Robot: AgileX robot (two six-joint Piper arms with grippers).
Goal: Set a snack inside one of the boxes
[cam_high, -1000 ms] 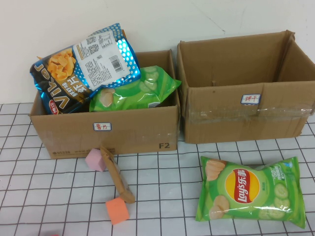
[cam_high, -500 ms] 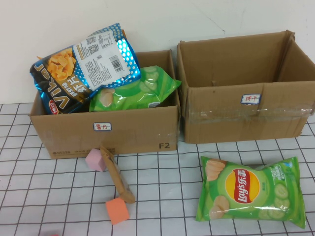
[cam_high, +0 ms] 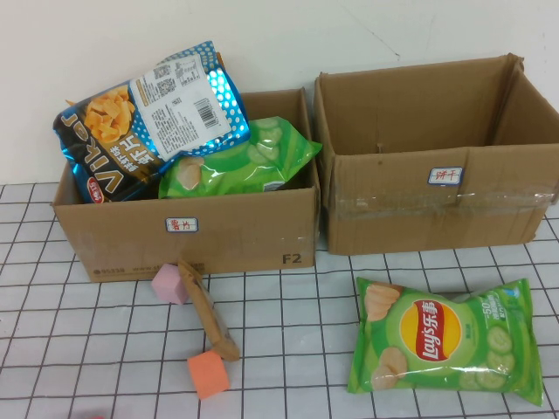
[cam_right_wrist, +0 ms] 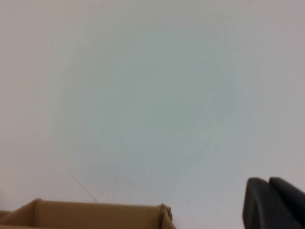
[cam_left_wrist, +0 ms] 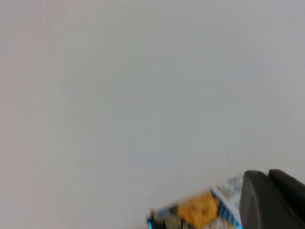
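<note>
A green Lay's chip bag [cam_high: 444, 339] lies flat on the table at the front right. The left cardboard box [cam_high: 188, 227] holds a dark blue chip bag [cam_high: 144, 118] and another green chip bag [cam_high: 238, 159]. The right cardboard box [cam_high: 437, 209] looks empty inside. Neither arm shows in the high view. In the left wrist view my left gripper [cam_left_wrist: 267, 174] is held high facing the wall, fingers together, with the blue bag's top [cam_left_wrist: 195, 213] below it. In the right wrist view my right gripper [cam_right_wrist: 268, 180] is also raised, fingers together, with a box rim [cam_right_wrist: 95, 210] below.
A pink foam cube [cam_high: 168, 284], an orange foam cube [cam_high: 208, 374] and a brown snack bar [cam_high: 208, 310] lie in front of the left box. The table has a white cloth with a black grid. A white wall stands behind the boxes.
</note>
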